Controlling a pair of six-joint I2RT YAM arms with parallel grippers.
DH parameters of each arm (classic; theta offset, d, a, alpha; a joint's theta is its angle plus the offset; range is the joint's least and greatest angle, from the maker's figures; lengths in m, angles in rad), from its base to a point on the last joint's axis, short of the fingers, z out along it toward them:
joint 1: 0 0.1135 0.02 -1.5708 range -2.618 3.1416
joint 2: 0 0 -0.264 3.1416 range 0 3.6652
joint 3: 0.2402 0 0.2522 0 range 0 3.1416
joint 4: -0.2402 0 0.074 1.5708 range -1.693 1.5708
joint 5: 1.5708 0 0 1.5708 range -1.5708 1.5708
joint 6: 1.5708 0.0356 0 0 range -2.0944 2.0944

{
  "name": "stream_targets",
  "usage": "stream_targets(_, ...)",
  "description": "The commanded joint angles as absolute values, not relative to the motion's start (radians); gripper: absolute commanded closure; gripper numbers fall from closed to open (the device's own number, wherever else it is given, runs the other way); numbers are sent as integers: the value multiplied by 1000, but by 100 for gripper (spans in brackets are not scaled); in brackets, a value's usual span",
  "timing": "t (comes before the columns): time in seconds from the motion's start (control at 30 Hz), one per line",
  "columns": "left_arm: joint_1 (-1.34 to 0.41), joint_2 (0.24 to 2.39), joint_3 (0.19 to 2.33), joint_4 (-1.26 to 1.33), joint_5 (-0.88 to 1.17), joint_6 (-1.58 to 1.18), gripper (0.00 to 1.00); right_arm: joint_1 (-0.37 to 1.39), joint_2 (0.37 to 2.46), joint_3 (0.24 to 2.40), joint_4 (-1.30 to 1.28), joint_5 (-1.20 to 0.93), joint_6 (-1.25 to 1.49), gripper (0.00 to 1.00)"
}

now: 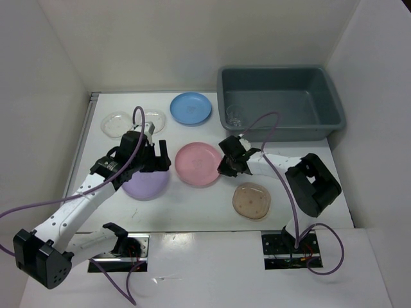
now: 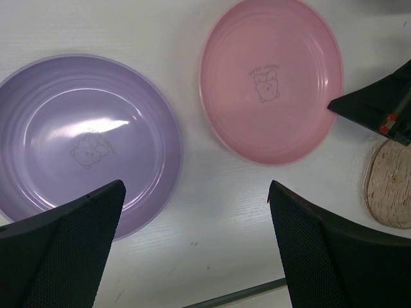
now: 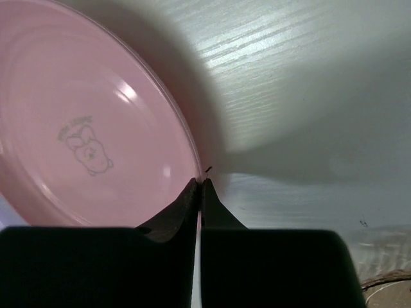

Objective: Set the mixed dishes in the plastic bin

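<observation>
The right claw (image 3: 200,183) is closed to a slit at the right rim of the pink plate (image 1: 198,163), with one finger over the lip and one outside it. It looks like a pinch on the rim, though the fingers hide the contact itself. The plate lies mid-worktop, face up. I cannot tell whether its gripped edge is off the surface. Being round, it has no long axis, and only the pinched rim gives it a direction.

The bin (image 1: 321,102) stands at the far right corner, open upward, with its long axis along the far edge. It lies beyond and to the right of the claw, so the right arm is the nearer one. The carry probably has to clear the bin's near wall.

The left claw (image 2: 196,186) is wide open and holds nothing. It hangs over the gap between the lavender plate (image 2: 83,141) and the pink plate.
</observation>
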State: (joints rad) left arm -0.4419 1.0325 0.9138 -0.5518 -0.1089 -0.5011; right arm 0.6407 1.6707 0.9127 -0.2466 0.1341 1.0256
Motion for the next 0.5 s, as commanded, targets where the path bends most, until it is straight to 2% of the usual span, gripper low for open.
stream_targets(0.0,-437,1046,910,-517,-118,-491,1,640,1697,916,-225,155,1017,100)
stream_targets(0.13,-437,1055,910,-508,-118,-491,1,649,1612,905,-300,155,1017,100)
stream_targets(0.3,-437,1066,910,-508,-127,-491,1,649,1311,914,-429,233,1017,100)
stream_targets(0.47,-437,1086,919,-497,-127,-482,1,591,1161,1078,-525,215,933,100)
